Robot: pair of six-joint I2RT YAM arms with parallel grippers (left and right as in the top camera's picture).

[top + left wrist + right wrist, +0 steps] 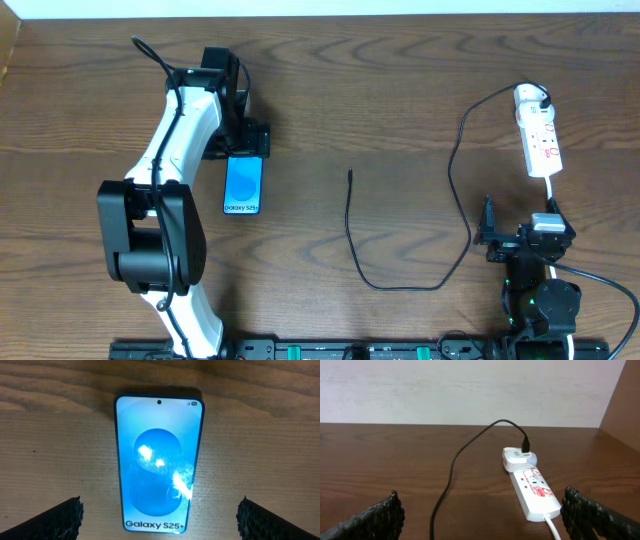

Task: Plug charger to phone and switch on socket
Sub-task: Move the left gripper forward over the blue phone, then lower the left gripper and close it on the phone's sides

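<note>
1. The phone (242, 185) lies flat, screen up, in the left half of the bench (380, 90), about midway between the near and far edges. The screen is lit blue.

2. The left gripper (159, 512) is positioned above the phone. Its jaws are spread wide, with one finger to each side of the phone's lower end, and no contact with the phone is seen.

3. The socket (540, 135) is placed near the right edge of the bench, toward the far right corner. A white adapter (530, 97) is seated in its far end.

4. The charger (348, 215) is connected to the adapter. It is routed in a loop toward the near edge and back up the middle of the bench. Its plug tip (350, 173) rests free on the wood, well apart from the phone.

5. The right gripper (480, 512) is held near the near right corner, facing the socket. Its jaws are fully apart and nothing is gripped.
</note>
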